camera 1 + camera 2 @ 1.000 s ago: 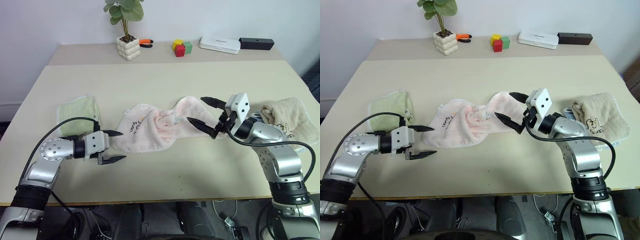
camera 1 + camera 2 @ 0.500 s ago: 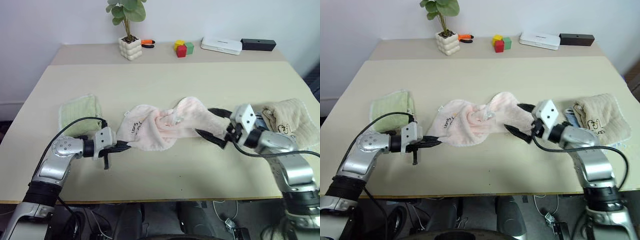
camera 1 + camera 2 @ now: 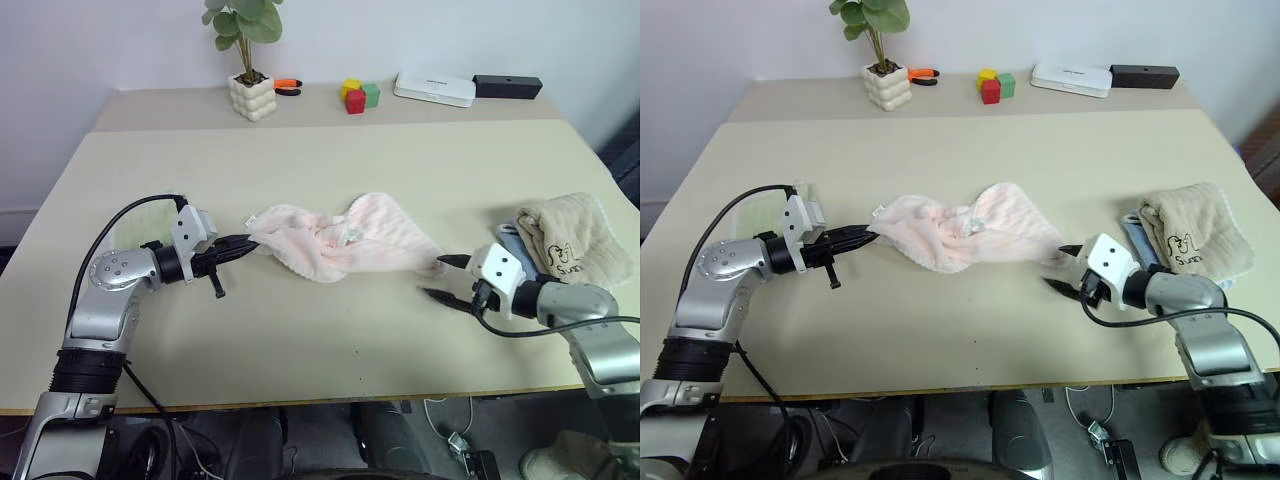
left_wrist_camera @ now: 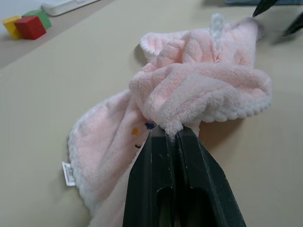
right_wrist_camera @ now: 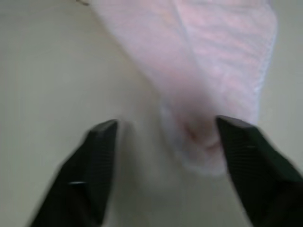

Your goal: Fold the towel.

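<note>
Towel bunched on table, left gripper pinching it

The towel lies bunched mid-table, between the left gripper at its left end and the right gripper just off its right corner. A second towel sits far right; a plant and blocks stand behind (on the back ledge).

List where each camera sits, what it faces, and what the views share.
Head views: look down over the table at both arms.
Left wrist view: along the left gripper, shut on the pink towel.
Right wrist view: along the open right gripper, at that towel's other end.
Shared: the towel; the left wrist view also catches the right gripper's fingertips.
</note>
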